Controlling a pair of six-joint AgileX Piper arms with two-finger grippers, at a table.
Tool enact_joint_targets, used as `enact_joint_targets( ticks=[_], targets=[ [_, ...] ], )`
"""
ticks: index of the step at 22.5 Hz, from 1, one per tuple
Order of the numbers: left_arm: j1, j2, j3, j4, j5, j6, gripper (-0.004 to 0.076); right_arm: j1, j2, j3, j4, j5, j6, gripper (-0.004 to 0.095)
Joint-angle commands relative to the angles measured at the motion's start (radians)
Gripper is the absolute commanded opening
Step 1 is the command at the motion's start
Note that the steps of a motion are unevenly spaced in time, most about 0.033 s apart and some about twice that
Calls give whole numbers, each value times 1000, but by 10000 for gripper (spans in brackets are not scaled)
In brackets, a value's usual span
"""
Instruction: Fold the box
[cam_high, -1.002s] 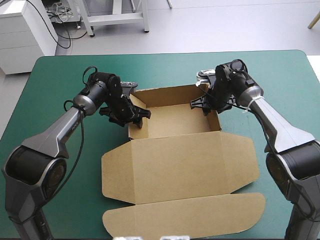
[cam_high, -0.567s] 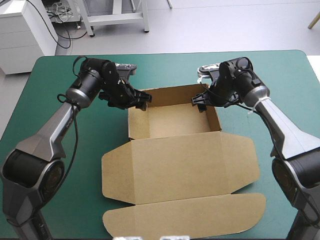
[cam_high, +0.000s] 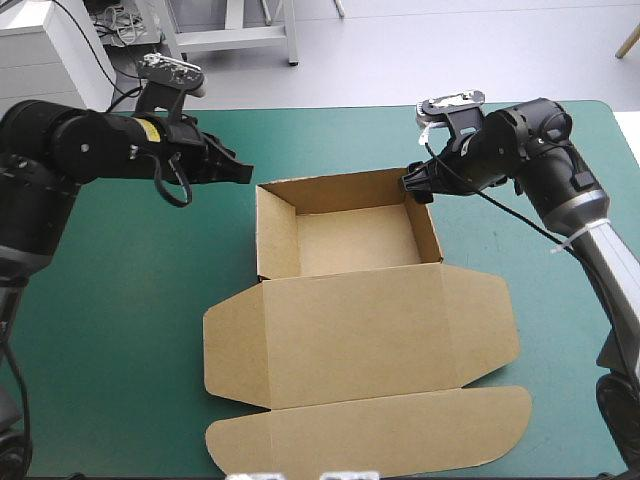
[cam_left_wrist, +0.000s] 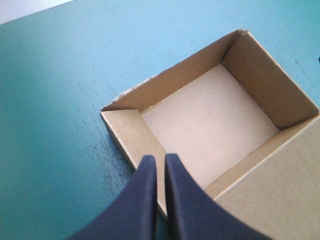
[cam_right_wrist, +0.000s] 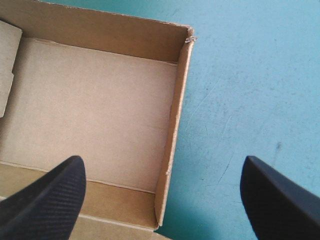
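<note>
As the right pincer (cam_high: 416, 186) gapes, the box (cam_high: 350, 240) lies just ahead.

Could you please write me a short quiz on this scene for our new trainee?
1. True or false: the left gripper is open.
2. The box has its lid: A) flat on the table, B) standing upright, C) tucked inside.
3. Fill in: the right gripper, open, is by the box's far ___ corner.
Key: 1 false; 2 A; 3 right.
</note>
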Motion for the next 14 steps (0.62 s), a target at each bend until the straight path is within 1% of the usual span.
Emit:
enact_joint_targets(
  ticks=[1,5,6,7,10,14],
  targets=[
    [0,-114,56,-13,19,47,-8,0,-64,-33,0,-36,-18,780],
    [0,-227,246,-5,19,62,-8,0,-62,-33,0,-30,-18,780],
    [0,-267,331,-5,19,66,-8,0,-62,-33,0,-32,-18,780],
    [0,-287,376,-5,17,66,-8,0,-62,-33,0,-34,-18,780],
    [0,-353,532,-3,-11,74,-8,0,-54,-33,0,-48,-18,780],
    [0,-422,695,21,-75,72,-8,0,-23,-33,0,-43,-18,780]
  ],
)
